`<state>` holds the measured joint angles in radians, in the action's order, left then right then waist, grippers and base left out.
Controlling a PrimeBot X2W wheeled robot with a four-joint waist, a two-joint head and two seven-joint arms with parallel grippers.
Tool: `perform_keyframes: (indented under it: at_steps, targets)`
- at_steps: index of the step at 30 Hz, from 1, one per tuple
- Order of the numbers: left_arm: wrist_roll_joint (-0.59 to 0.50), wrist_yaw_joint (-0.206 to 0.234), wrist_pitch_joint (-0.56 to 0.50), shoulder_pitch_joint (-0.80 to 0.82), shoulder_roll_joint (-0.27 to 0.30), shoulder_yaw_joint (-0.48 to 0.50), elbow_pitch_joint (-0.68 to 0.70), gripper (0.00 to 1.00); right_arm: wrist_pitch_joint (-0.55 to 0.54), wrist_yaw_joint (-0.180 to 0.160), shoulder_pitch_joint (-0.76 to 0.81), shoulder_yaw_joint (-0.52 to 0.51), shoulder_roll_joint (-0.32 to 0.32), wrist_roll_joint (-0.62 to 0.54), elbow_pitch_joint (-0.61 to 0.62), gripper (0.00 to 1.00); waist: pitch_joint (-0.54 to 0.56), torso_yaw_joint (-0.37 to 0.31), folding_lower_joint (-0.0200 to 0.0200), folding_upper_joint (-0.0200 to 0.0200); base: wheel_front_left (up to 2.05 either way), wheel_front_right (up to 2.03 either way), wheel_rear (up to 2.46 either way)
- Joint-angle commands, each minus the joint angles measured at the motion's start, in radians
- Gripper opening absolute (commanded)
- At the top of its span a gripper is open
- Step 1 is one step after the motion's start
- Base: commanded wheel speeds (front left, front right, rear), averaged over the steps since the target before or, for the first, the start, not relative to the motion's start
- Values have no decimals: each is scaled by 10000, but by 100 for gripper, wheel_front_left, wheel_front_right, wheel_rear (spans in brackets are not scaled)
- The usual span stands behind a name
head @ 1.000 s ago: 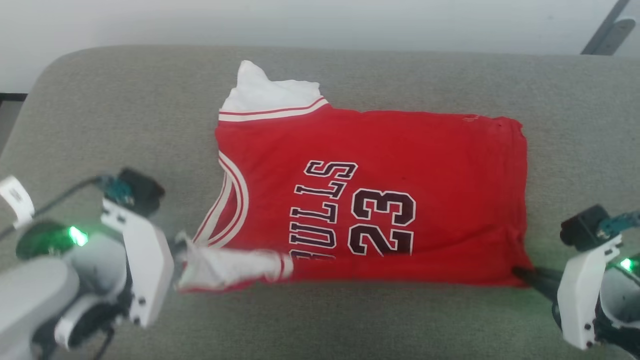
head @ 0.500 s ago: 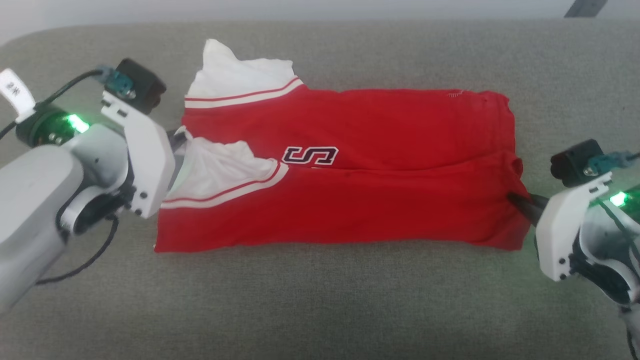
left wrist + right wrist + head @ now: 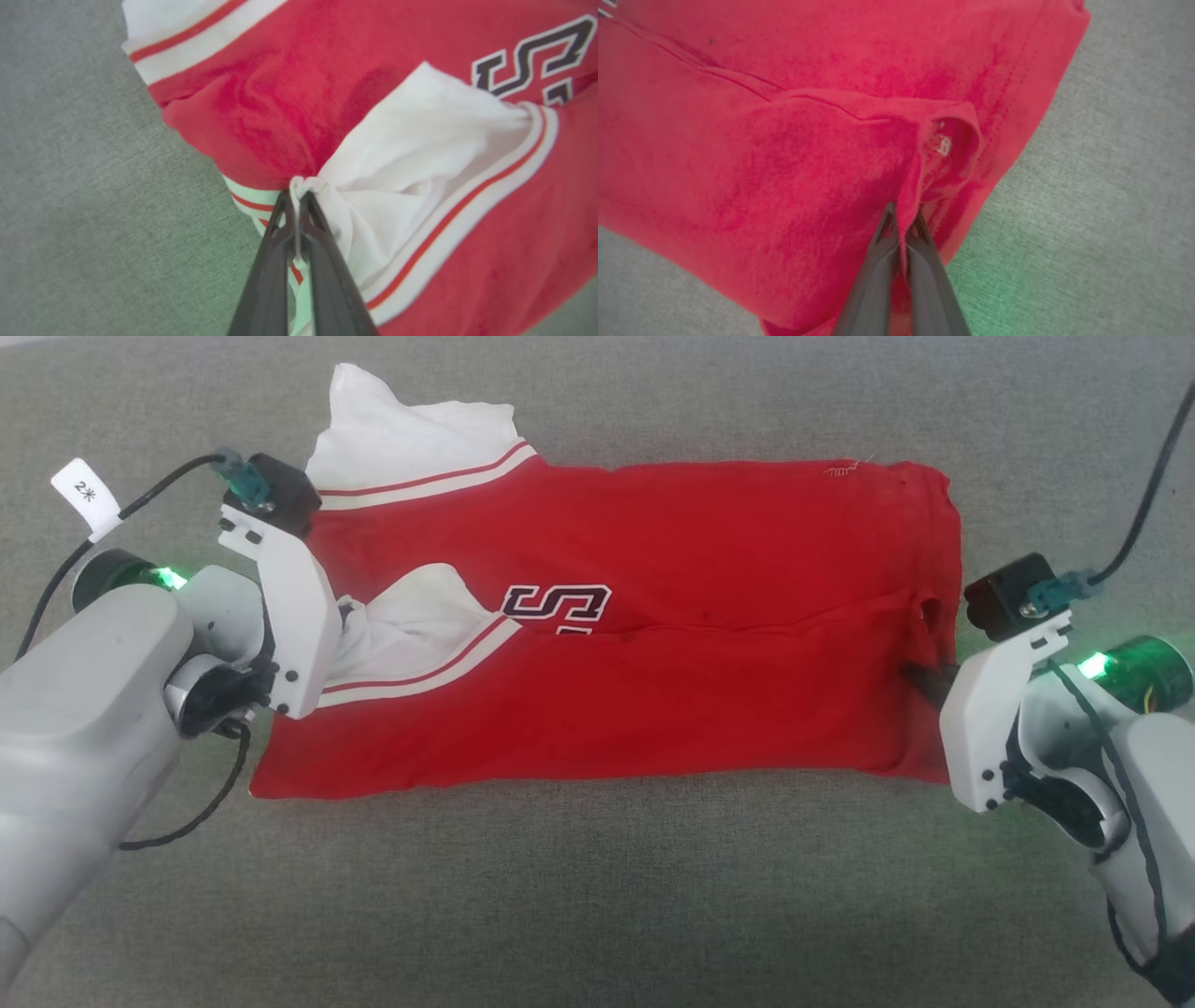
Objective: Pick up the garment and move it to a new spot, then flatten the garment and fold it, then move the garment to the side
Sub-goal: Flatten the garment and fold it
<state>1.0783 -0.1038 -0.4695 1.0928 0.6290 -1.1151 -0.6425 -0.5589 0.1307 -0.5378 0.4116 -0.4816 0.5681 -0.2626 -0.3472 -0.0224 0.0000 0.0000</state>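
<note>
A red jersey, the garment, lies lengthways across the middle of the frame on a grey cushioned surface, collar end at left, hem at right. The left pincer is clamped on the bunched white sleeve at centre left. The right pincer is clamped on a pinch of red hem at centre right. The step in hand looks like the fold: the near long edge is drawn over the shirt's middle, with a single letter S peeking out above it. The next move likely calls for both pincers to let go of the cloth, the right one first. A second earlier the full lettering and number were showing; now they are covered, and both pincers have gone from the shirt's lower edge up to its mid-line, while the camera has also tilted down
</note>
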Motion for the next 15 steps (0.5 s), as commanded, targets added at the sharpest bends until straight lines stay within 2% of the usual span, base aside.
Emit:
perform_keyframes:
  at_steps: [1,2,3,4,5,6,9,15]
  targets:
    - [216,-86,-94,172,-123,48,-380,43,50,1,-196,51,90,24,-151,3,8,2,0,0,0,0,0]
    - [295,-120,-192,193,-190,42,-538,57,46,1,-241,56,98,39,-230,22,38,19,0,0,0,0,0]
    - [355,-147,-248,245,-268,33,-650,95,71,1,-276,54,103,57,-277,40,85,52,0,0,0,0,0]
    - [455,-145,-282,286,-341,87,-772,100,84,1,-306,26,91,59,-323,56,140,90,0,0,0,0,0]
    - [458,-158,-278,355,-393,99,-856,100,111,1,-313,-14,64,65,-350,96,203,135,0,0,0,0,0]
    - [495,-155,-301,403,-432,118,-954,100,140,1,-299,-64,61,96,-366,100,265,179,0,0,0,0,0]
    - [365,-129,-343,513,-503,30,-1060,100,267,1,-213,-191,35,94,-339,100,416,298,0,0,0,0,0]
    - [289,256,-662,731,-614,-52,-973,100,975,1,290,-947,-38,-166,-2,100,849,693,0,0,0,0,0]
